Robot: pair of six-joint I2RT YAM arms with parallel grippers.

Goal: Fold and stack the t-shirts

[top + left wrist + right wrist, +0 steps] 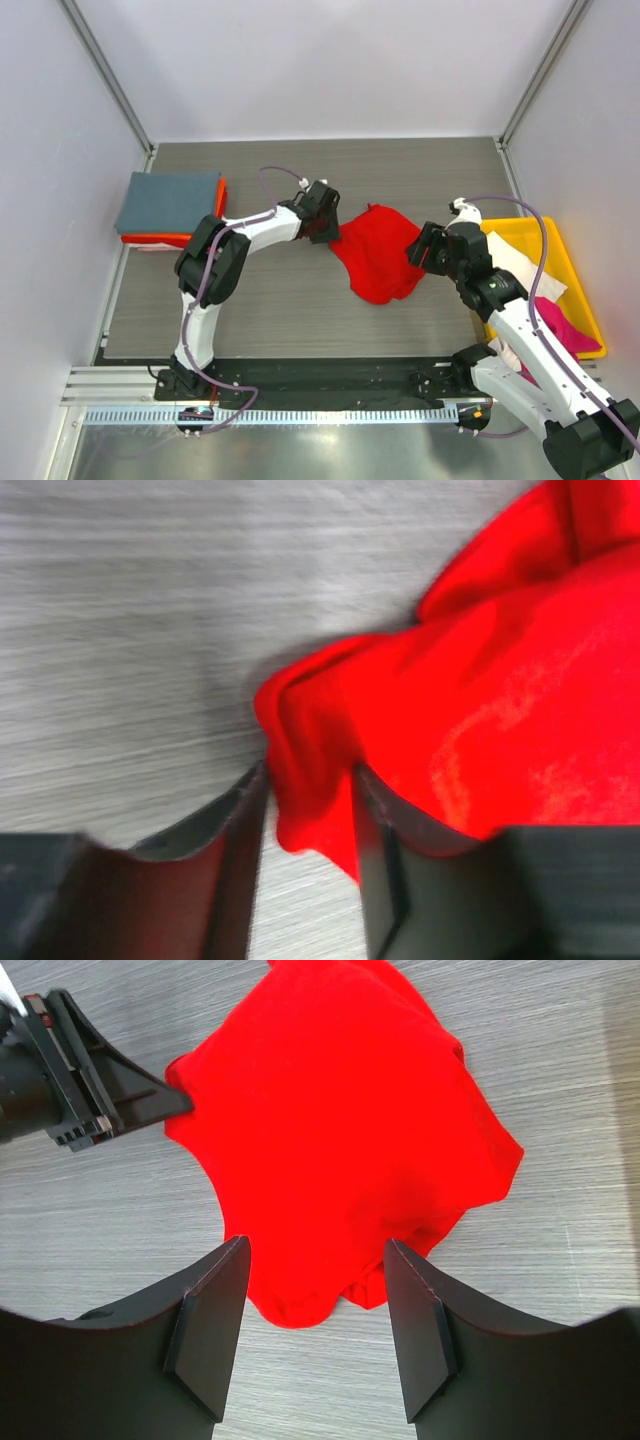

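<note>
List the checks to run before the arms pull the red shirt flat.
1. Grip of left end effector on red shirt: not yet, an edge is between its closing fingers.
2. Grip of right end effector on the shirt: not ok, it is open and above the shirt.
3. Contact of the right fingers with the cloth: none.
4. Shirt lying flat: not ok, it is bunched.
5. Folded grey-blue shirt on orange shirt, apart from the red one: ok.
</note>
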